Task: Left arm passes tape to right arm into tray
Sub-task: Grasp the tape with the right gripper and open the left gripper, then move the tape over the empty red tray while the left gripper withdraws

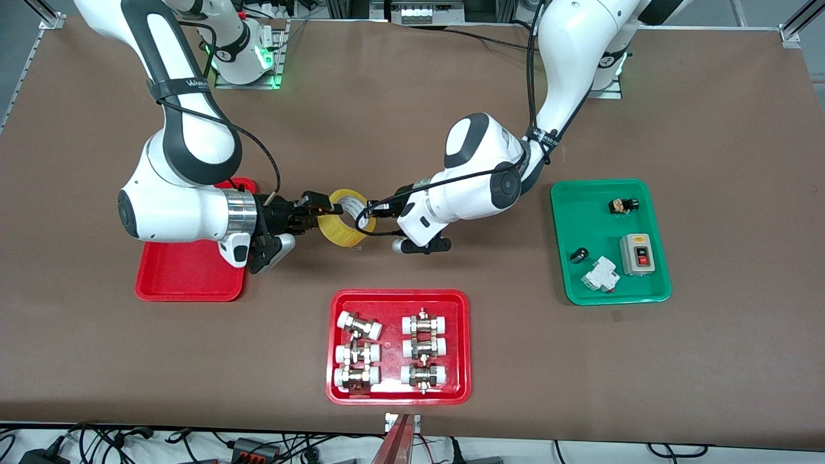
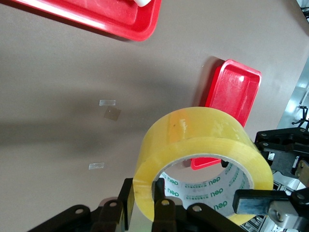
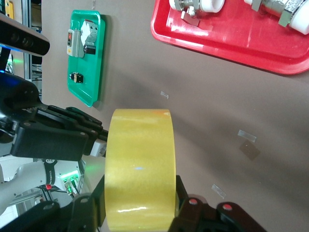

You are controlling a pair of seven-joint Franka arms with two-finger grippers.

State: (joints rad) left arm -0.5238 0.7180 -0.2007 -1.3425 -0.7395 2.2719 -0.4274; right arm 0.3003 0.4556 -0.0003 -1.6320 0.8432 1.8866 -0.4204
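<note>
Tape (image 1: 346, 218) held on edge — gripped by both hands, left hand (image 1: 368, 216) and right hand (image 1: 322, 209).

A robotics lab or test workshop: two white arms are bolted to metal base plates at the edge of a brown-covered table (image 1: 412, 96), aluminium framing stands beside that table, cables and power adapters trail off the table's edge nearest the front camera, and sorted trays of fittings (image 1: 398, 347) and switches (image 1: 609, 241) lie on it
</note>
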